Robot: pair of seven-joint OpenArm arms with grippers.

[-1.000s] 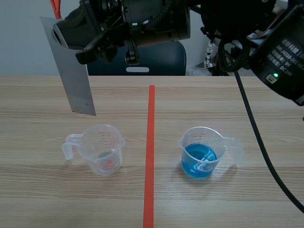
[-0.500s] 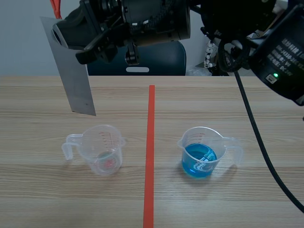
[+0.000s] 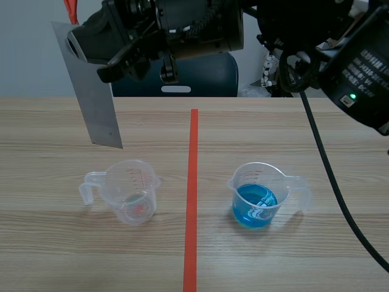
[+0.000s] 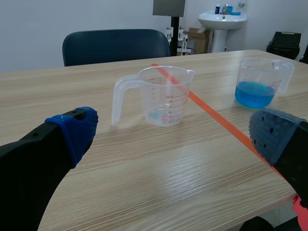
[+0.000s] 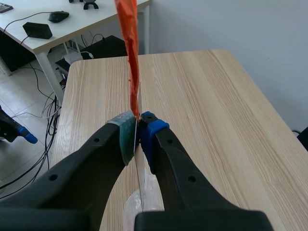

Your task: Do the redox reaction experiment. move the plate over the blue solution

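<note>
The right tool point(image 5: 138, 131) clenched the plate point(image 3: 91, 97) by its top, hanging it upright and clear of the bench point(image 3: 255, 128) at 10 o'clock from the blue solution point(image 3: 254, 204), probably for carrying over; the left tool point(image 4: 173, 132) lay released.

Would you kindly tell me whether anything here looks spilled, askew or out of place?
Nothing is spilled. The grey plate, pinched in the right gripper, hangs tilted across the tape line from the blue solution, by the almost empty cup.

Grey metal plate point(image 3: 94, 97) aloft, near-vertical; beaker point(image 3: 260, 176) of blue solution point(image 3: 254, 205) upright, well apart
</note>
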